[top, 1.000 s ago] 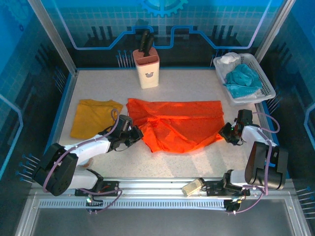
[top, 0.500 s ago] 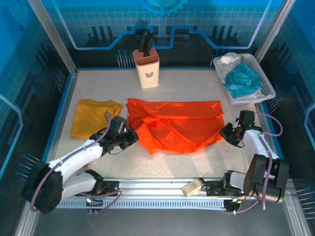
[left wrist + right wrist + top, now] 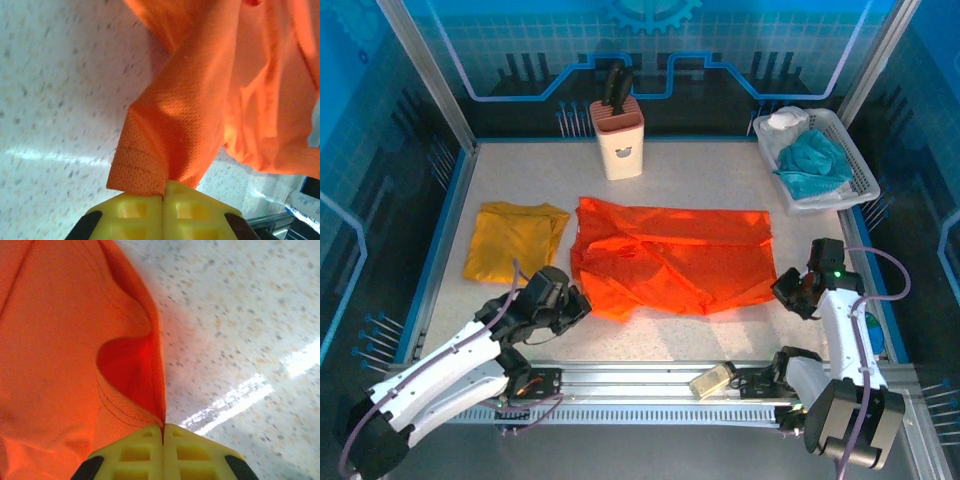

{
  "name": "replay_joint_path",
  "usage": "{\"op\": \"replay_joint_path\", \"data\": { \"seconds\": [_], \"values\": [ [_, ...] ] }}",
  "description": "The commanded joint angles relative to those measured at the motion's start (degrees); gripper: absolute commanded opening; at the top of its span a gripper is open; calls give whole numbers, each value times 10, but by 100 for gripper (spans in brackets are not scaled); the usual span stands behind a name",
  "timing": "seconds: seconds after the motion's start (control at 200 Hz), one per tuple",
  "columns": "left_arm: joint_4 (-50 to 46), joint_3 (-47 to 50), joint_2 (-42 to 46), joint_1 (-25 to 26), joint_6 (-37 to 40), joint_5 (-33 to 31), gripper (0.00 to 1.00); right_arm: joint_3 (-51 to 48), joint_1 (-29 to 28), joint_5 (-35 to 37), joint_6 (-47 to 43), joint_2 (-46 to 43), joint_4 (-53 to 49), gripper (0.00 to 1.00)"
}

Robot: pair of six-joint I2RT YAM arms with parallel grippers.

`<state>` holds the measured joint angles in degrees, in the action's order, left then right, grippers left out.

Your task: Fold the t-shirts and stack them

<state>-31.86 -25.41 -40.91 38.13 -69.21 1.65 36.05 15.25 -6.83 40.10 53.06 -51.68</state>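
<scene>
A bright orange t-shirt (image 3: 670,255) lies rumpled across the middle of the table. My left gripper (image 3: 575,302) is shut on its near left corner, and the hemmed edge of the orange t-shirt (image 3: 165,135) rises from between the yellow fingers (image 3: 135,210). My right gripper (image 3: 782,288) is shut on the near right corner, where a fold of the orange t-shirt (image 3: 75,340) runs into the closed yellow fingers (image 3: 190,450). A mustard yellow t-shirt (image 3: 512,240) lies folded flat at the left, apart from both grippers.
A white knife block (image 3: 618,138) stands at the back centre. A white basket (image 3: 860,175) at the back right holds a teal-blue cloth (image 3: 812,160) and a white cloth (image 3: 785,122). Bare speckled tabletop (image 3: 720,320) runs along the near edge.
Both grippers have pulled toward the near edge, dragging the orange shirt's front corners with them. The right gripper has closed on its corner. The yellow shirt has not moved.
</scene>
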Motion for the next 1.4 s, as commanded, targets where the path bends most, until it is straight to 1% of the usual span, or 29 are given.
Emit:
{"op": "replay_joint_path", "data": {
  "seconds": [0.0, 0.18, 0.26, 0.405, 0.48, 0.655, 0.82, 1.001, 1.136, 1.236, 1.396],
  "values": [
    [-45, 7, 3, 32, -53, -29, 0, 14, 9, 36, 15, -4, -80, 0],
    [-72, -3, -4, 88, -91, -55, 0, 16, 9, 46, 23, -7, -109, 0],
    [-71, -14, -7, 90, -90, -62, 0, 12, 9, 52, 22, -6, -104, 0],
    [-82, -63, -33, 86, -62, -103, 0, 17, 9, 43, 18, 20, -77, 0],
    [-76, -90, -54, 66, -36, -100, 0, 25, 10, 37, 12, 43, -61, 0],
    [-15, -128, -97, -26, 28, -38, 0, 51, 10, -1, 12, 105, -28, 0],
    [-2, -191, -163, -83, 102, -14, 0, 70, 9, -24, 27, 142, -3, 0],
    [35, -233, -238, -122, 149, 21, 0, 86, 9, -16, 38, 169, 21, 0],
    [40, -265, -281, -153, 182, 25, 0, 90, 9, -31, 55, 193, 57, 0],
    [41, -289, -313, -175, 205, 35, 0, 101, 9, -28, 60, 222, 74, 0],
    [48, -322, -363, -191, 231, 41, 0, 122, 7, -26, 67, 265, 99, 0]
  ]
}}
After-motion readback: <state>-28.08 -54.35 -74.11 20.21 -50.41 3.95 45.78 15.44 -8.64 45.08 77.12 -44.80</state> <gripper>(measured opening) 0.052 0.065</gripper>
